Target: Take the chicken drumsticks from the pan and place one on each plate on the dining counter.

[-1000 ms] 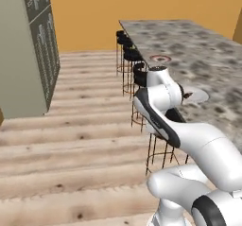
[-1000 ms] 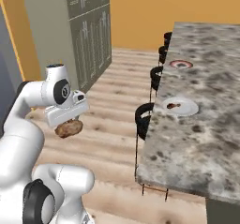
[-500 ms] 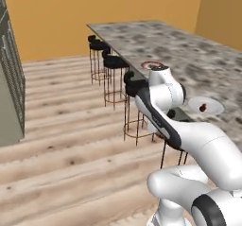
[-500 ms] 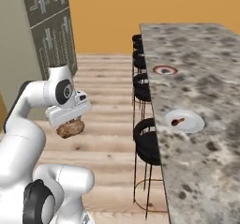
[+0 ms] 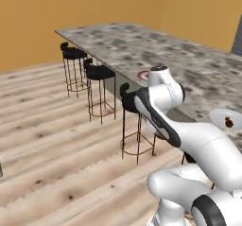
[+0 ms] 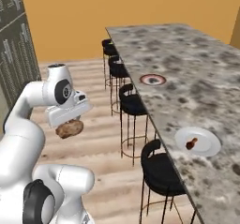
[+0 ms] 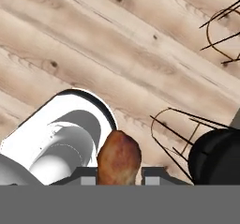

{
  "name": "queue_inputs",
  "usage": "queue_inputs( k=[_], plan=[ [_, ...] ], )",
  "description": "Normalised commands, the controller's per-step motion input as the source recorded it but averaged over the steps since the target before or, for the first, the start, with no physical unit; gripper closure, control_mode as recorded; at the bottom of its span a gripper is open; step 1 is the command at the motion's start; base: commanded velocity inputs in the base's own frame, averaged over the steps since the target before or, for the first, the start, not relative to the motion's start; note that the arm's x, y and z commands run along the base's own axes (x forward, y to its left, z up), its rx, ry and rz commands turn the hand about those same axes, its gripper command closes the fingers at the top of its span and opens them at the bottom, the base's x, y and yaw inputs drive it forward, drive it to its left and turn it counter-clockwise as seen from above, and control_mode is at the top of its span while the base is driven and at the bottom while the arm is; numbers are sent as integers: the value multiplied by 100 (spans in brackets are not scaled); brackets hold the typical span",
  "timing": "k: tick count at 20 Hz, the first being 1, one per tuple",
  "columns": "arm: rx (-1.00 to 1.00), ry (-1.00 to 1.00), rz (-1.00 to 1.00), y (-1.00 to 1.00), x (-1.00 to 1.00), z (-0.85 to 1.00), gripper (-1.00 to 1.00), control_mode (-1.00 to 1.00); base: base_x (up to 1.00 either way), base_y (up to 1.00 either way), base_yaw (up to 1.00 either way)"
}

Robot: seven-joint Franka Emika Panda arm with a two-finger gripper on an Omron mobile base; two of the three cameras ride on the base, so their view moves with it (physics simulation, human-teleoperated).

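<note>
- We've got a chicken drumstick (image 6: 70, 129) pinched between our fingers, the gripper (image 7: 119, 170) closed on it, riding over the wooden floor (image 7: 140, 45).
- The near white plate (image 6: 198, 141) at 4 o'clock in the right base view already carries a drumstick (image 6: 191, 143).
- The red-rimmed plate (image 6: 153, 79) further up the dining counter (image 6: 187, 59) looks bare, so that's our target, we reckon.
- The whole scene has swung in the last second: our base has turned towards the counter, stools (image 6: 132, 105) now alongside.

Dining counter (image 6: 197, 68) – speckled granite; floor (image 5: 42, 126) – knotty wood planks; stools (image 5: 99, 73) – wire legs.
</note>
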Motion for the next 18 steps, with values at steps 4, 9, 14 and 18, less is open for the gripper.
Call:
queue_inputs(
  k=[4,9,14,18],
  plan=[
    [0,0,0,0,0,0,100,100,86,61,-50],
    [0,0,0,0,0,0,100,100,87,59,-52],
    [0,0,0,0,0,0,100,100,77,64,-51],
    [0,0,0,0,0,0,100,100,69,64,-55]
  ],
)
